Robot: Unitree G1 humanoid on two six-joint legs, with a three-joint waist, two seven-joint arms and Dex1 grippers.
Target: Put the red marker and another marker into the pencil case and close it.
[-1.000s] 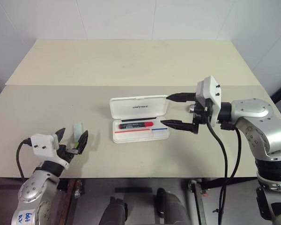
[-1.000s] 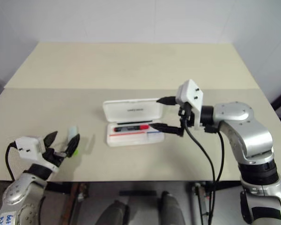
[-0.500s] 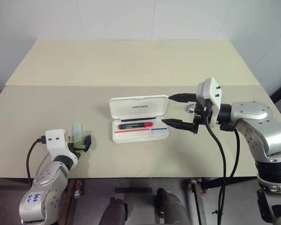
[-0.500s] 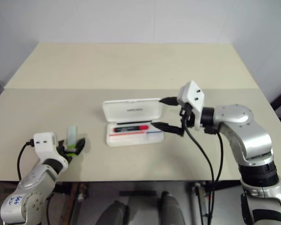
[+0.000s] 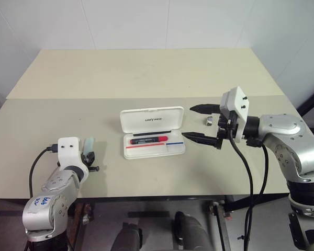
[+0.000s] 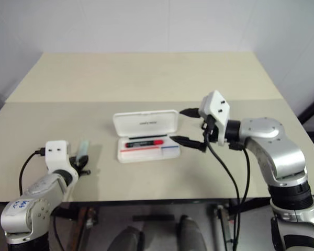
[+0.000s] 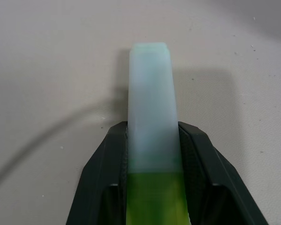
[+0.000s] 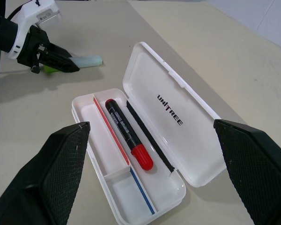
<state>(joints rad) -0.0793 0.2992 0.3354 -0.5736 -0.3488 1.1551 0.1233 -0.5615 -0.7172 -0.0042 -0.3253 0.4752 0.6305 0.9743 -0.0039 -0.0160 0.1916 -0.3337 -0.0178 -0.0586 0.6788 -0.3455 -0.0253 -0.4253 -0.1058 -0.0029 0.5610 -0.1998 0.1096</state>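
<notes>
Highlighter (image 7: 152,140) lengthwise between left hand (image 7: 152,154) fingers

Two markers (image 8: 129,135) (image 7: 152,117), one pencil case (image 5: 153,120), one small clip (image 5: 210,121)

From the head we look forward and down through two eyes onto the same beige table (image 5: 146,73), with the open white plastic pencil case (image 5: 153,130) near centre. Our left wrist camera sits close over the pale-capped green highlighter (image 7: 152,122), facing twelve o'clock along it. Our right wrist camera looks from three o'clock across the case, sharing it with the head views.
</notes>
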